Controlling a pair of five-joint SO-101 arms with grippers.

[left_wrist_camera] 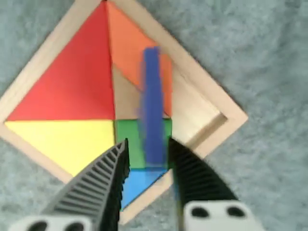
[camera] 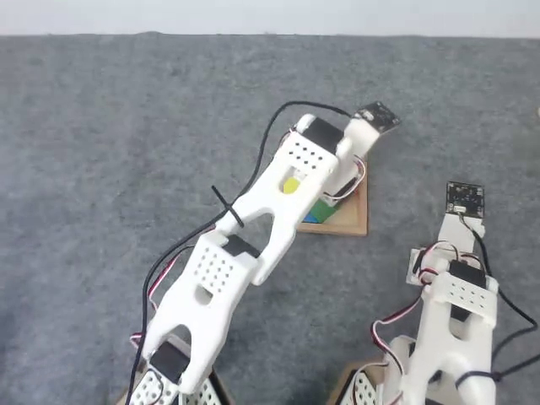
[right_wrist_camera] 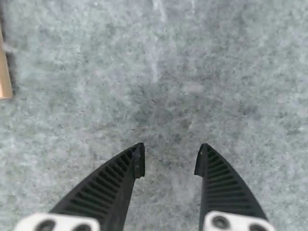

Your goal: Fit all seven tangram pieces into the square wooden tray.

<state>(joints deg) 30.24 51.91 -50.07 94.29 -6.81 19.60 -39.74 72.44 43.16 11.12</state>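
Note:
The square wooden tray [left_wrist_camera: 202, 103] holds a red triangle [left_wrist_camera: 72, 82], a yellow triangle [left_wrist_camera: 67, 139], an orange piece [left_wrist_camera: 127, 43], a tan piece [left_wrist_camera: 126, 98], a green square [left_wrist_camera: 129, 139] and a light blue triangle [left_wrist_camera: 139, 183]. My left gripper [left_wrist_camera: 147, 151] hangs over the tray, opening to let go of a dark blue piece [left_wrist_camera: 153, 103] on edge beside the bare slot. In the high view the left arm [camera: 295, 169] covers most of the tray [camera: 350, 221]. My right gripper [right_wrist_camera: 168, 161] is open over bare carpet, nothing between its fingers; that arm [camera: 460, 291] rests at the right.
Grey carpet [camera: 110, 152] covers the whole table. A corner of the tray [right_wrist_camera: 4, 72] shows at the edge of the right wrist view. Cables run along both arms.

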